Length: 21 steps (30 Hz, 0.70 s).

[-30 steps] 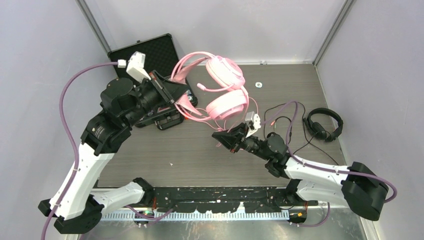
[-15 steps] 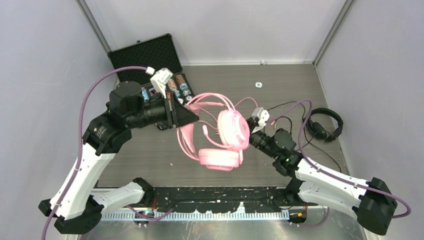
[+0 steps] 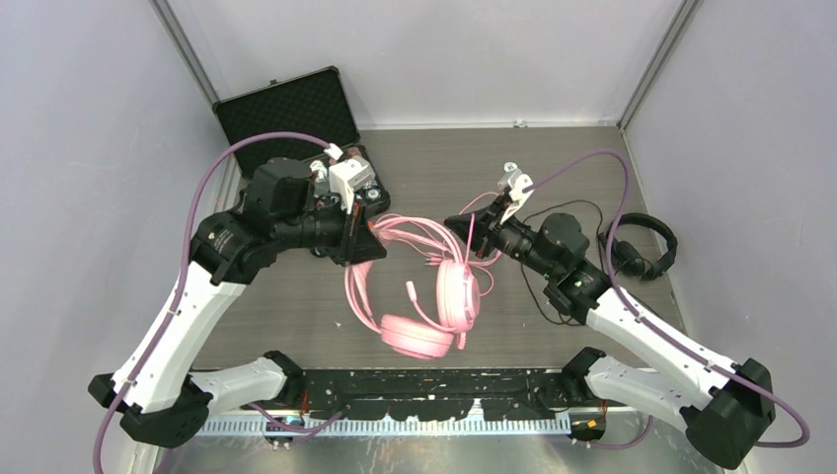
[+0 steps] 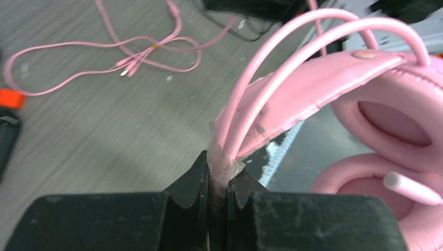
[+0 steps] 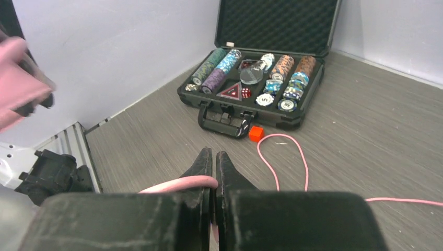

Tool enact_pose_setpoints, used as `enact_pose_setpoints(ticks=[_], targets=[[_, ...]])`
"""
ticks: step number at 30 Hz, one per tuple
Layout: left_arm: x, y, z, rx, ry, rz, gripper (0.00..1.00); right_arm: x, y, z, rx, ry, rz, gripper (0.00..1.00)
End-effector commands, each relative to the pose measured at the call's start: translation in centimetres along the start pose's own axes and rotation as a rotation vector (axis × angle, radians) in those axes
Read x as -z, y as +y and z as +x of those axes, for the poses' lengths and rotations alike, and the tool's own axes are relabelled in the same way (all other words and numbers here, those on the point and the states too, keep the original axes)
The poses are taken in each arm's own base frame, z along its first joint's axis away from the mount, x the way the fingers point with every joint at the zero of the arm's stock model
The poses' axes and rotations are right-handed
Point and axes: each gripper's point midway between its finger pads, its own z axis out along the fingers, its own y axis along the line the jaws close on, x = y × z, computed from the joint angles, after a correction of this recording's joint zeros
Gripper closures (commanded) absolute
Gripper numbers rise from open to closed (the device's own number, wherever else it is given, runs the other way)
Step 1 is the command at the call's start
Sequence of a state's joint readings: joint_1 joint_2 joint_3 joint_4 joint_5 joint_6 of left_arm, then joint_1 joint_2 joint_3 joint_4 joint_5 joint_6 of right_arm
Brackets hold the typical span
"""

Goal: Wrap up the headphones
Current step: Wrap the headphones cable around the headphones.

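The pink headphones (image 3: 434,306) hang in the air over the table's middle front. My left gripper (image 3: 367,247) is shut on their headband (image 4: 292,89), held up above the table. My right gripper (image 3: 456,225) is shut on the pink cable (image 5: 183,184), which runs out to the left of its fingers and loops on the table (image 5: 284,157). More pink cable lies on the table in the left wrist view (image 4: 104,52). The black headphones (image 3: 642,247) lie at the right edge of the table, with the thin black cable (image 3: 553,217) trailing left under my right arm.
An open black case (image 3: 296,114) with poker chips (image 5: 251,78) stands at the back left. A small red cube (image 5: 255,134) lies in front of it. A small white disc (image 3: 510,167) lies at the back middle. Grey walls close in the left and right sides.
The left gripper has carried the pink headphones from the back toward the front middle and lowered them. The right gripper has swung up and back, drawing the pink cable with it.
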State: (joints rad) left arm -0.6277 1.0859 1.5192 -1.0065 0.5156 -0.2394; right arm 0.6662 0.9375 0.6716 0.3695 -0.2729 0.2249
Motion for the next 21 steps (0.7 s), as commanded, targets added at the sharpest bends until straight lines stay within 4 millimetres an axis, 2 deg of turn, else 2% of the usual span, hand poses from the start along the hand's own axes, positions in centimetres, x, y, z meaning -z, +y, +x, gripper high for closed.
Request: enact_pose_setpoints(ticks=[1,4,9,13,21], targets=[[1.3,2.7,0.9,-0.122,0.045,-0.152,1.0,1.4,-1.2,-1.1,-0.041,0.103,0.115,0.99],[1.5,5.3,1.1,-0.16,0.082,-0.282,1.0,2.6,-1.1,-0.2,-0.084,0.206,0.15,0.99],[1.6,8.1,1.3,-0.26,0.141,-0.39,1.0,3.7,-0.2,-0.1,-0.167,0.333,0.173,0.99],[1.2,8.5,1.3,-0.337,0.164,-0.376,1.0,3.4,1.1,-0.6,-0.229,0.393,0.129,1.0],[0.5,9.0,2.2,-0.431,0.195,-0.346,1.0,2.3,1.9,-1.3,-0.324,0.434,0.124,1.0]])
